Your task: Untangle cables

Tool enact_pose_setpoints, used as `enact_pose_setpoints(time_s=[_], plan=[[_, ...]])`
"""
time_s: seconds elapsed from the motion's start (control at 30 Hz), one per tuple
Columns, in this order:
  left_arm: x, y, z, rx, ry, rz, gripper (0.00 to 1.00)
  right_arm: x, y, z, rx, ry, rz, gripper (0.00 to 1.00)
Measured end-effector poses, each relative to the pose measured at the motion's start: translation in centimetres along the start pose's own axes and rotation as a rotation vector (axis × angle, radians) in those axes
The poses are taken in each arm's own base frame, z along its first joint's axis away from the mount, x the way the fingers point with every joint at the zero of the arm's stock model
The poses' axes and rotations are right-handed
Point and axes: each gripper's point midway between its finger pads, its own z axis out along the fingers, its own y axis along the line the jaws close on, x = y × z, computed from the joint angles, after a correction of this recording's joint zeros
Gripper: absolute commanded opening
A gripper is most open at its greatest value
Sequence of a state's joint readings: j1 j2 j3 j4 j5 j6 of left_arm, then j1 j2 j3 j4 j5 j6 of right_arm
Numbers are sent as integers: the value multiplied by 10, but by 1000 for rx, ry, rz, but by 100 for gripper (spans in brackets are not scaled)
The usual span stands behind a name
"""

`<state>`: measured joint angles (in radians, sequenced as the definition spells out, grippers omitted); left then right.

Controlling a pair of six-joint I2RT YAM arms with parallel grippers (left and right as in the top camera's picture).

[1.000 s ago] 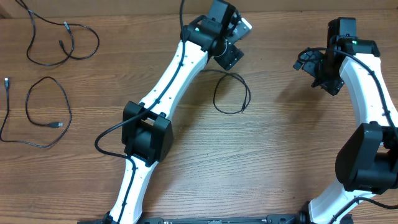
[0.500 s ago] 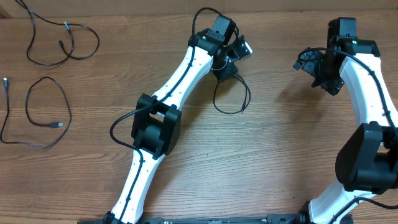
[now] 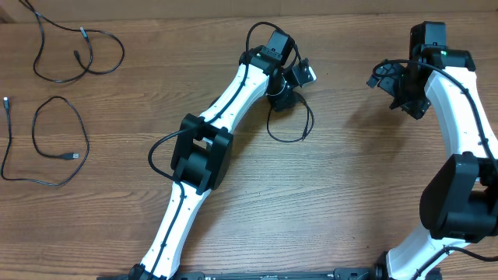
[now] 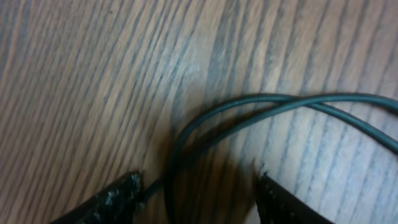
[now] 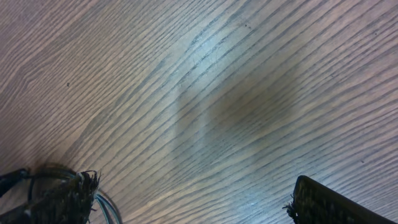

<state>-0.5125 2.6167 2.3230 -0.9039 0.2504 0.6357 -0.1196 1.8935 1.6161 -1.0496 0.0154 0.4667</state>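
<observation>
Nearest the arm bases, bare boards of the wooden table (image 3: pixel 350 194) are seen, with nothing lying on them.

Further out, at mid-table, one of the cables, a thin black cord (image 3: pixel 289 141), is laid in a single open loop. The top of this loop is met by the left gripper (image 3: pixel 284 92), which is lowered close to the wood. In the left wrist view the left gripper (image 4: pixel 199 193) is shown with its jaws parted. Between them the cord (image 4: pixel 249 98) is seen as two strands that cross and curve down towards the fingertips. The cord is straddled but not pinched.

To the right, at about the same depth, the right gripper (image 3: pixel 408 105) is held above bare wood, well apart from every cord. In its own wrist view the right gripper (image 5: pixel 193 199) is shown spread wide, with only wood grain between its fingertips.

At the left edge a second cord (image 3: pixel 84 128) is spread out as a loop with a trailing tail, and small plug ends can be made out on it.

Farthest away, in the top left corner, a third cord (image 3: pixel 122 53) is laid in loose overlapping curves. All three cords lie separately, none touching another.
</observation>
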Motion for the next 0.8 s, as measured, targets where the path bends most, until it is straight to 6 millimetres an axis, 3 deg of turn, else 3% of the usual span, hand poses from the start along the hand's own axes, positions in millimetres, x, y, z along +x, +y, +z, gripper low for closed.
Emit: enact_pose_setpoints(time_s=[0.07, 0.13, 0.17, 0.43, 0.6, 0.7, 0.8], plan=[[-4, 3, 1, -11, -16, 7, 36, 0, 0, 0, 0, 1, 0, 100], [-5, 4, 2, -16, -23, 10, 12, 0, 0, 0, 0, 0, 0, 100], [-6, 4, 2, -17, -24, 10, 5, 0, 0, 0, 0, 0, 0, 100], [0, 17, 0, -79, 7, -41, 4, 0, 0, 0, -1, 0, 0, 100], [14, 47, -6, -204, 49, -156, 4, 0, 0, 0, 0, 0, 0, 100], [47, 97, -23, -386, 105, -294, 4, 0, 0, 0, 0, 0, 0, 100], [113, 162, -56, -566, 183, -466, 4, 0, 0, 0, -1, 0, 0, 100]])
